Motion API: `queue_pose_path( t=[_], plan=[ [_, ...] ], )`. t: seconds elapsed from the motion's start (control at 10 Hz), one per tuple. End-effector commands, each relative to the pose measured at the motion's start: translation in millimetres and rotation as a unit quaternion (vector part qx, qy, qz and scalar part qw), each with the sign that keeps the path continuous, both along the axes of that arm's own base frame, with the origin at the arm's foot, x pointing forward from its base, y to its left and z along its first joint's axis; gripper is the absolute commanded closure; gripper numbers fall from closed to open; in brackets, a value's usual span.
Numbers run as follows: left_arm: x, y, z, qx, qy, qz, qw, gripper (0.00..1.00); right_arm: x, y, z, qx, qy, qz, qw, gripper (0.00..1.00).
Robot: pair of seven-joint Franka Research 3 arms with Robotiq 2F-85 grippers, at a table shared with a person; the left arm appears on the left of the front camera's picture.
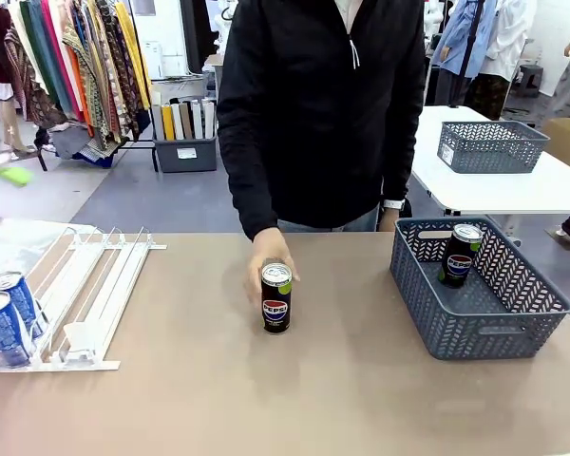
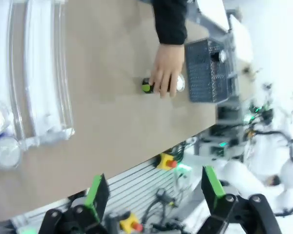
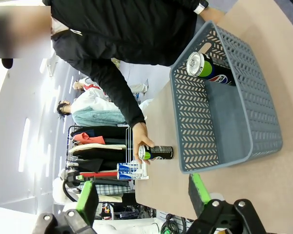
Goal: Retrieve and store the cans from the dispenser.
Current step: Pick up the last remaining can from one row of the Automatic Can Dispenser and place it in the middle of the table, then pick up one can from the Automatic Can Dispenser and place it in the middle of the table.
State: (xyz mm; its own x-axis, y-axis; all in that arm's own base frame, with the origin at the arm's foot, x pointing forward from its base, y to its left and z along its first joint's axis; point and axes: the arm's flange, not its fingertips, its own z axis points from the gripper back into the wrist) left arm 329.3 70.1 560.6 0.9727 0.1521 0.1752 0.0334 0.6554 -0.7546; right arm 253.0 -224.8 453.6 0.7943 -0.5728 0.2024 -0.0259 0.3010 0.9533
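Note:
A black Pepsi can [image 1: 276, 298] with a green-rimmed top stands upright mid-table, the person's hand [image 1: 266, 259] wrapped behind it; the same can [image 3: 156, 152] and hand [image 2: 165, 73] appear in both wrist views. A second black can [image 1: 459, 254] stands in the grey-blue basket [image 1: 484, 332] at the right. Two blue Pepsi cans [image 1: 8, 318] sit at the front of the white dispenser [image 1: 85, 294] at the left. My left gripper [image 2: 154, 192] is open high above the table's near edge. My right gripper [image 3: 141, 197] is open, off to the side of the basket [image 3: 219, 112].
A second mesh basket [image 1: 491, 145] sits on a white table behind the person. Clothes racks fill the background. Bare brown tabletop lies between the dispenser and the basket.

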Motion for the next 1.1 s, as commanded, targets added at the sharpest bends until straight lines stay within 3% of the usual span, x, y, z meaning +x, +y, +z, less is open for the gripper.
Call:
queue_pose_path(
  t=[0.0,0.1,0.3,0.4,1.0],
  plan=[
    [-13.9,37.2,-33.6,-0.082,0.005,0.046,0.996,0.00,-0.1,0.6,3.6,0.008,-0.005,-0.001,1.000,0.00],
    [-23.6,55.4,-51.0,-0.109,0.016,0.067,0.992,0.00,-0.1,0.6,3.6,0.008,-0.005,-0.001,1.000,0.00],
    [-22.6,61.3,-73.7,-0.142,0.015,0.053,0.988,0.00,-0.1,0.6,3.6,0.008,-0.005,-0.001,1.000,0.00],
    [-34.4,72.0,-60.0,-0.105,0.027,0.075,0.991,0.00,-0.1,0.6,3.6,0.008,-0.005,-0.001,1.000,0.00],
    [-34.4,72.0,-60.0,-0.105,0.027,0.075,0.991,0.00,-0.1,0.6,3.6,0.008,-0.005,-0.001,1.000,0.00]
  ],
)
